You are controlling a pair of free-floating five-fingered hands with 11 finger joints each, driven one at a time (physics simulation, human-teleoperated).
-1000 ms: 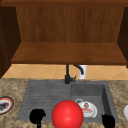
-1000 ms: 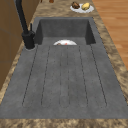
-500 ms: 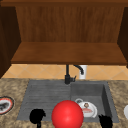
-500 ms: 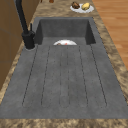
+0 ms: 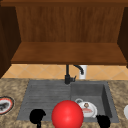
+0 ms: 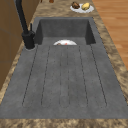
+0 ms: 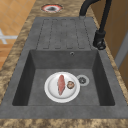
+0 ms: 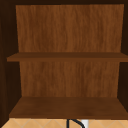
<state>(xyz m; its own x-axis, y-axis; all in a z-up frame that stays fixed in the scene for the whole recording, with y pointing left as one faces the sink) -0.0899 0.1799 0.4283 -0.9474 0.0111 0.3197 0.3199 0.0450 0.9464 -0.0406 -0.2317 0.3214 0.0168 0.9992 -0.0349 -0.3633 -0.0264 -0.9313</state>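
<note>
Your right hand [image 5: 103,121] hangs at the sink's [image 5: 50,90] front edge, just right of the red ball [image 5: 67,114] — you cannot tell how its fingers stand. The white plate [image 5: 88,109] lies in the sink's basin, just behind the hand. Your left hand [image 5: 37,116] hovers left of the ball.

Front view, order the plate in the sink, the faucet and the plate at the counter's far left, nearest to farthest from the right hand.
From the right hand, at the sink's front right:
1. Plate in the sink, just up-left.
2. Faucet, behind the basin.
3. Plate at the far left, across the counter.
</note>
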